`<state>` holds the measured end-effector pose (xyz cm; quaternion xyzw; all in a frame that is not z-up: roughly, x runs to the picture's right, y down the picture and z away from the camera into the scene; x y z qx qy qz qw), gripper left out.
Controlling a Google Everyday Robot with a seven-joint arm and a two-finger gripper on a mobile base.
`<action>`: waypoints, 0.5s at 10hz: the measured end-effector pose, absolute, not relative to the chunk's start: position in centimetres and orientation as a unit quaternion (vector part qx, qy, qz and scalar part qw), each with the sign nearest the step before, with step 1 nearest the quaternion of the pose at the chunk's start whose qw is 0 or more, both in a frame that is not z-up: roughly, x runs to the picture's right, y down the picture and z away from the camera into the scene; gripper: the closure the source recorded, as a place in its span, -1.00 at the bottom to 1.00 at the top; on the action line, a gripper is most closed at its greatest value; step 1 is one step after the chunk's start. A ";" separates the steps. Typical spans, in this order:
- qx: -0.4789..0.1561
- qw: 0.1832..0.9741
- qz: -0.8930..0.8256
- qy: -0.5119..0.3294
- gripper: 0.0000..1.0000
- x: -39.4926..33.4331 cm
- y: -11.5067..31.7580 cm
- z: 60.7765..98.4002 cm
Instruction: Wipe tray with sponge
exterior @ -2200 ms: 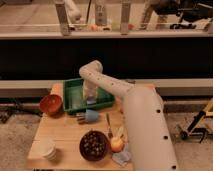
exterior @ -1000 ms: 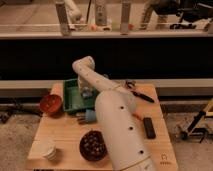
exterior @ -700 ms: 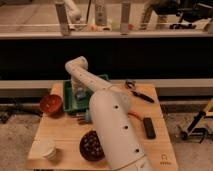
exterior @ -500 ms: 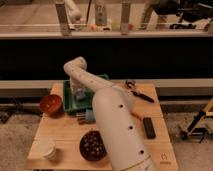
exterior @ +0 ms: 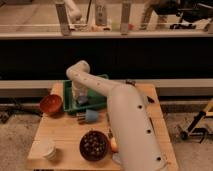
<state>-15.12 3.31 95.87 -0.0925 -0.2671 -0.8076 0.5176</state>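
The green tray (exterior: 101,103) lies at the back left of the wooden table. My arm reaches from the lower right up over the table, bends at the elbow behind the tray and comes down into it. My gripper (exterior: 80,98) points down in the left half of the tray, low over its floor. A small light-blue sponge (exterior: 82,100) shows at its tip, pressed on the tray floor. The gripper looks shut on the sponge.
An orange-brown bowl (exterior: 51,104) stands left of the tray. A light-blue cup with a metallic end (exterior: 89,116) lies in front of the tray. A dark bowl (exterior: 94,145), a white cup (exterior: 48,149) and a small fruit (exterior: 114,145) sit near the front edge. My arm hides the table's right side.
My gripper has slid with the sponge from the middle of the tray to its left half. The arm has shifted over the table.
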 end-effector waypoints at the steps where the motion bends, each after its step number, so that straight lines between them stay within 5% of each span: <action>1: -0.092 0.518 -0.807 -0.269 1.00 -14.6 3.7 95.4; 5: -0.110 0.547 -0.790 -0.255 1.00 -10.0 3.6 95.4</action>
